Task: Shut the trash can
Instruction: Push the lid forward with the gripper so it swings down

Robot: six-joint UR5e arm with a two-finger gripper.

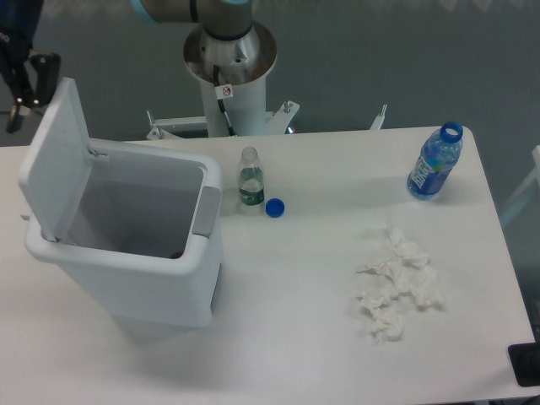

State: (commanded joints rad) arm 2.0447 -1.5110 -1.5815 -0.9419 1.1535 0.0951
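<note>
Trash can (135, 253) sits at near-left of tabletop (295, 337), lid (57, 156) upright, open. Pincer (24, 72) behind lid's top edge; spread or pressed, cannot tell. Risk: push slips off the edge, or tips the light bin forward.

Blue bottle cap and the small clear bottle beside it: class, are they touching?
Apart. The fixed camera shows a strip of white table between the blue cap and the small bottle.
</note>
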